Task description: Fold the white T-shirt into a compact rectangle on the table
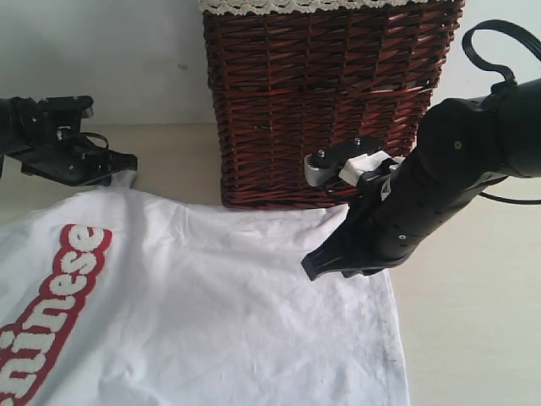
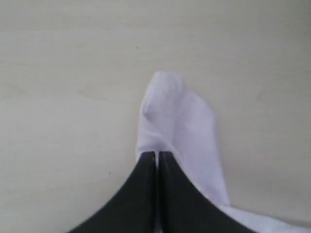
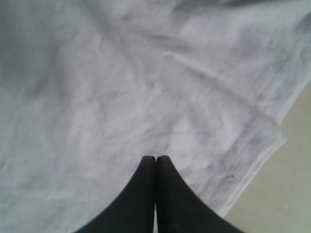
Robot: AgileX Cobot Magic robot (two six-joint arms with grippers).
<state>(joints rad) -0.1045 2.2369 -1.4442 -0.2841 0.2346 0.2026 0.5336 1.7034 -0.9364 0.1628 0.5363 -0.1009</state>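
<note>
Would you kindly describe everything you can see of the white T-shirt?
The white T-shirt, soft wrinkled cloth, lies spread on the table before the wicker basket. White lettering edged in red shows at its left, partly out of frame. The left gripper pinches a far corner; the right gripper, shut, hovers above the cloth near the stitched hem.

Beige table (image 1: 461, 338), white T-shirt (image 1: 211, 296), wicker basket (image 1: 330, 101)

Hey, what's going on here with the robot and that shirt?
Two arms are working on the white T-shirt, spread out on the table before a wicker basket. The left gripper is shut on a bit of fabric at its edge. The right gripper, also shut, hovers over the shirt near a hem corner.
</note>
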